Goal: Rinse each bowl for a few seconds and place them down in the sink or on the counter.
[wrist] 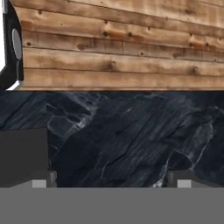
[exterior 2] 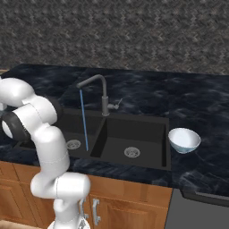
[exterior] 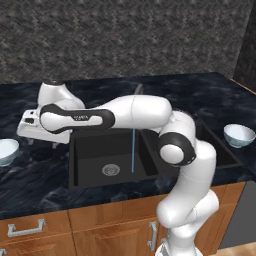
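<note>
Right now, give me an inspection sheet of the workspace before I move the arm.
Surface: counter, glossy black, veined.
Job's things: left bowl on the counter left of the sink; right bowl on the counter right of it; both upright. Faucet runs a thin stream into the left basin.
Clutter: nothing seen.
Claw: open, empty, over the counter left of the sink.
Cables: nothing seen.
Surroundings: grey speckled wall; wooden cabinets, silver handles.

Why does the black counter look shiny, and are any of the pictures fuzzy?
Left base view: the counter carries pale veining and a soft sheen, no harsh glare. Right base view: sharp, the water stream crisp. Hand view: wood planks and marble look clear, nothing blurred.
</note>
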{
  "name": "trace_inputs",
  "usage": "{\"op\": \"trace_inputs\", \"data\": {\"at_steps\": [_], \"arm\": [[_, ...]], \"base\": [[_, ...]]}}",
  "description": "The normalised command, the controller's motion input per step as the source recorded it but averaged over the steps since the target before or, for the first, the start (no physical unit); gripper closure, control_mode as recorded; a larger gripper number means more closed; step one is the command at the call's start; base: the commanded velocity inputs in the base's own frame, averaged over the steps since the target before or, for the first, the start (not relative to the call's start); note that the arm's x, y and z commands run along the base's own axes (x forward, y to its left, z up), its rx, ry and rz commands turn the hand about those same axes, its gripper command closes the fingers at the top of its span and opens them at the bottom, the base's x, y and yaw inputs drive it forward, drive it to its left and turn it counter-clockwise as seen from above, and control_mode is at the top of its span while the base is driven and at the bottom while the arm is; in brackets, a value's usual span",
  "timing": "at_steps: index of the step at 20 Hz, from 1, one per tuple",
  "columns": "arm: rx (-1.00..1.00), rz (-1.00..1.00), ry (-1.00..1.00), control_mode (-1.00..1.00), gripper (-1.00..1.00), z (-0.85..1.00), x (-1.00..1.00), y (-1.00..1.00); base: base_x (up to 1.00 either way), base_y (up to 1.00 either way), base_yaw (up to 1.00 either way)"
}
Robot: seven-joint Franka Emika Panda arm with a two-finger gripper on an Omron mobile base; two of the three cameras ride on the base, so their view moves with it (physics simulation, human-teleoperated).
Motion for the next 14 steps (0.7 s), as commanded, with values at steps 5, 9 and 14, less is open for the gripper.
{"op": "trace_inputs", "data": {"at_steps": [5, 9, 14], "arm": [[0.00, -0.02, -0.04, -1.00, -1.00, -0.04, 0.07, 0.12], [0.00, -0.09, -0.05, -1.00, -1.00, -0.01, 0.12, 0.11], [0.00, -0.09, -0.03, -1.00, -1.00, -0.04, 0.13, 0.10]], "base": [[0.00, 0.00, 0.00], [0.00, 0.00, 0.00], [0.00, 0.00, 0.00]]}}
